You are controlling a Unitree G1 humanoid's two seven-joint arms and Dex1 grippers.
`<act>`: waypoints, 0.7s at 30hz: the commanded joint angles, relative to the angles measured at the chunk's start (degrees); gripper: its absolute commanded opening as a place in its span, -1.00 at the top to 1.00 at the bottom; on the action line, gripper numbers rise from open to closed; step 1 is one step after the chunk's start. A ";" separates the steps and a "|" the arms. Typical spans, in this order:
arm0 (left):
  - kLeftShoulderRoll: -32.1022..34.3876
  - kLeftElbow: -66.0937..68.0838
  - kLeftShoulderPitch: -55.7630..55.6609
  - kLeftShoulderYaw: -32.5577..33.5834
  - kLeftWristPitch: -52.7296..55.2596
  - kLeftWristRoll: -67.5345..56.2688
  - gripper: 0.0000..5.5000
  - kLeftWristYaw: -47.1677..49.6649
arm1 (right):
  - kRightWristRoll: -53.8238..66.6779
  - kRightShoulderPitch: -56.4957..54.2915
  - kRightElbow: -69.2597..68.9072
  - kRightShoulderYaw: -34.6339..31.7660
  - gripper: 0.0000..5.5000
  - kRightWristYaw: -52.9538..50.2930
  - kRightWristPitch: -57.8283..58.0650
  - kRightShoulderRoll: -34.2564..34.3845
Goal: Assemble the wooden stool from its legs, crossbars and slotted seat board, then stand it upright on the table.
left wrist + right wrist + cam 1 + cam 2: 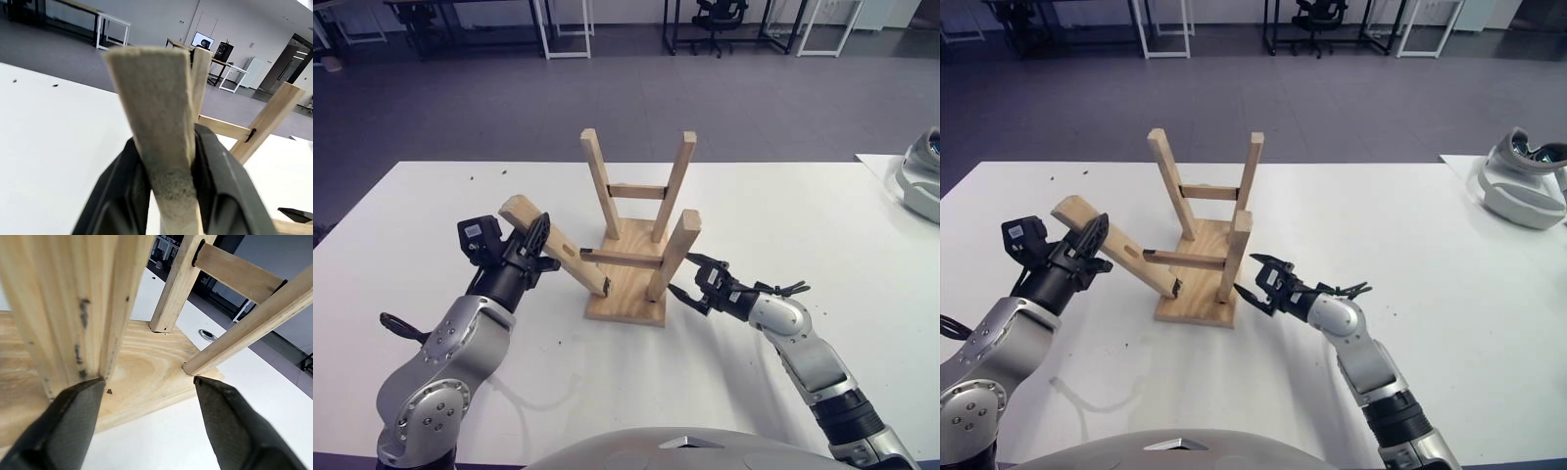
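1. Judged from here, the danger sits at the near left corner. The leaning leg [576, 264] tilts out to the left. If it is swung upright off-line, it could pry the near crossbar [622, 258] out of the near right leg [671, 253]. It could also skid the seat board [628, 305] across the table [783, 206], since nothing is clamping the board.
2. The right pincer [685, 277] gapes wide and grips nothing. One fingertip [73, 416] lies at the foot of the near right leg, and the other stands clear of the board's edge.
3. The left pincer [538, 245] is clamped tight on the leaning leg, near its raised end.
4. The stool rests upside down mid-table, seat board flat. Beyond, the two far legs [600, 186] stand joined by the far crossbar [636, 191].
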 commanded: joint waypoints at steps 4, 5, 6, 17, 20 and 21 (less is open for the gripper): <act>0.69 1.65 3.08 -7.11 4.88 11.83 0.63 1.10 | 0.03 0.51 -2.48 0.43 -0.23 0.48 0.37 -0.02; 0.79 1.80 2.66 -7.79 5.22 12.80 0.62 0.93 | -0.09 0.62 -2.72 0.62 -0.23 0.47 0.39 -0.01; 0.86 2.13 2.15 -8.54 5.67 13.76 0.62 0.88 | -0.16 0.73 -2.91 0.79 -0.23 0.45 0.39 0.03; 2.14 3.40 -0.08 -15.61 9.97 20.67 0.62 -1.71 | -0.50 1.50 -4.18 1.34 -0.23 0.29 1.10 0.03; 2.74 3.78 0.37 -17.49 9.62 22.25 0.62 -3.60 | -0.63 1.46 -4.27 1.40 -0.23 0.21 1.31 0.03; 2.70 4.14 0.20 -17.89 9.51 22.66 0.48 -4.09 | -0.66 1.46 -4.25 1.40 -0.23 0.17 1.37 0.03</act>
